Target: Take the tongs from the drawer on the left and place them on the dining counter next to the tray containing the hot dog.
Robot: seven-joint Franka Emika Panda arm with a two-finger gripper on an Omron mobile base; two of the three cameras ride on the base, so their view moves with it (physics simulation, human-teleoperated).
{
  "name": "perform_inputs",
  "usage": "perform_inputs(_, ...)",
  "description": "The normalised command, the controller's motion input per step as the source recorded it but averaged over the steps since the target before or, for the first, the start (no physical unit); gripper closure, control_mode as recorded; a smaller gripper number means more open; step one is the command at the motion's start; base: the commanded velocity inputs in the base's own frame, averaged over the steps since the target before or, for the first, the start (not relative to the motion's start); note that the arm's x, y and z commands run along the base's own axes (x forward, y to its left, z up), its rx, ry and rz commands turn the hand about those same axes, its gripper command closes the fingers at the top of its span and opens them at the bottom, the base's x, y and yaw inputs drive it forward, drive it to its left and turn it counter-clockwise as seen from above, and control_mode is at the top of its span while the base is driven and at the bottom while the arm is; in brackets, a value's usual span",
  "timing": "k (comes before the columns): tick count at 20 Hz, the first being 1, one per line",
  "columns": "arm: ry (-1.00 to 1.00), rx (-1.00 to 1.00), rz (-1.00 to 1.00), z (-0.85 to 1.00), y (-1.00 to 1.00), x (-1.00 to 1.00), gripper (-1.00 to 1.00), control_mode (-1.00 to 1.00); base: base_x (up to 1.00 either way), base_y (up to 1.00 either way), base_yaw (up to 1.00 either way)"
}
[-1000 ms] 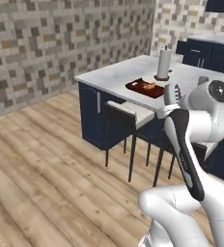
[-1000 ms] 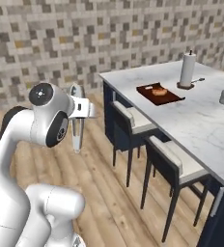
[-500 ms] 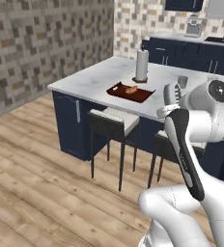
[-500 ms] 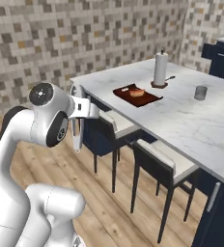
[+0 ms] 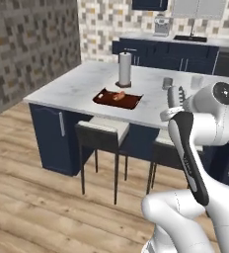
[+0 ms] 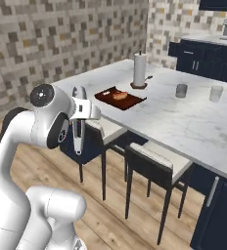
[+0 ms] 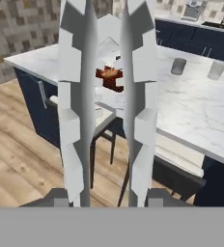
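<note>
Gripper [image 7: 106, 193] clamped on tongs [image 7: 106, 96], jaws part-closed across both long arms; tongs stand upright, crosswise to hand, carried high. Same tongs seen in right base view, hanging off hand beside arm. Landmark: tray [image 6: 120, 98] on dining counter [image 6: 184, 122], hot dog [image 6: 119, 95] inside it, paper towel roll [image 6: 139, 70] just behind tray, two glasses well beyond. Stools tucked under counter edge nearest tray. Judgement: retrieval from drawer done; tongs well short of tray; approach, lowering beside tray and release outstanding.
</note>
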Motion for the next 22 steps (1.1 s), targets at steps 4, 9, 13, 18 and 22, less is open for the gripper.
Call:
perform_inputs(4,0.00,0.00,0.00,0.00,0.00,0.00,1.00,1.00,0.26,0.52,-0.37)
perform_inputs(9,0.00,0.00,0.00,0.00,0.00,0.00,1.00,1.00,0.25,0.65,-0.37)
perform_inputs(13,0.00,0.00,0.00,0.00,0.00,0.00,1.00,1.00,0.26,0.67,-0.35)
perform_inputs(18,0.00,0.00,0.00,0.00,0.00,0.00,1.00,1.00,0.31,0.47,-0.33)
perform_inputs(22,0.00,0.00,0.00,0.00,0.00,0.00,1.00,1.00,0.45,0.41,-0.32)
